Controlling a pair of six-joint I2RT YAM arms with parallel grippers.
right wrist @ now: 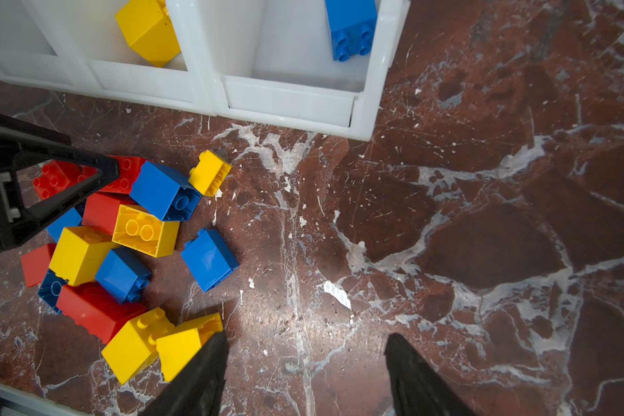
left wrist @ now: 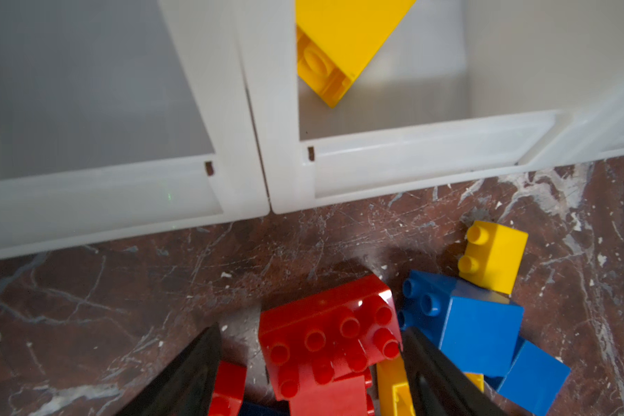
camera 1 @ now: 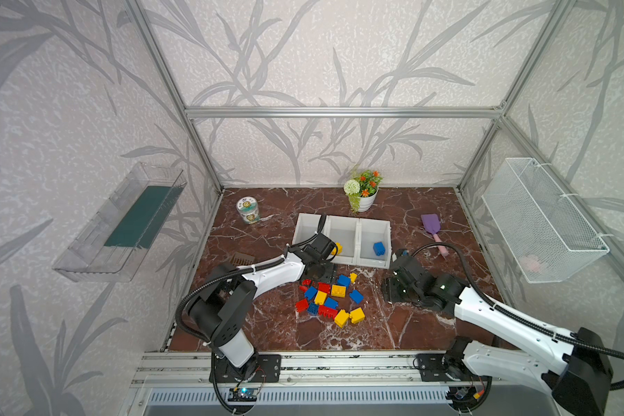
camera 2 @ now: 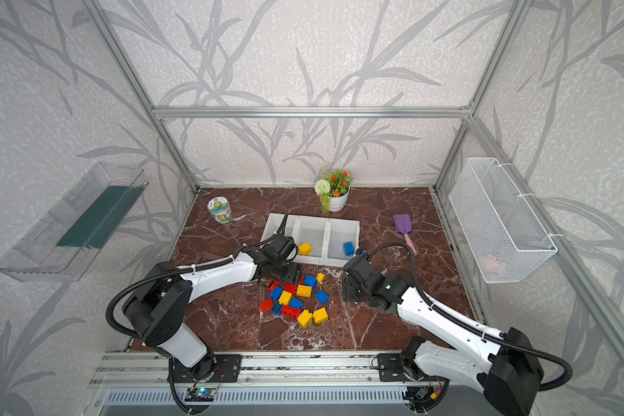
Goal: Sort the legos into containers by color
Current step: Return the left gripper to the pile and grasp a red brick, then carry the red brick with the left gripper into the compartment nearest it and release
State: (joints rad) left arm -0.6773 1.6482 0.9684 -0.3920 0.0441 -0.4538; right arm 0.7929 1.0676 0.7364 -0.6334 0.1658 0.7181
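Yellow brick [camera 2: 304,248], blue brick [camera 2: 348,248] binned; pile [camera 1: 330,299] unsorted mid-frame. Left claw [left wrist: 310,329] spread astride red brick [left wrist: 330,340]; right claw [right wrist: 307,335] spread, empty.

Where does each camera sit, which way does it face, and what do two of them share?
Both top views: high in front, facing down over the table; left arm, right arm, bins, legos show.
Left wrist: on that arm, facing the bins' fronts; left gripper open around a red lego.
Right wrist: on its arm, facing down at bare table; right gripper open.
Shared: both wrist views show the yellow lego in the middle bin.
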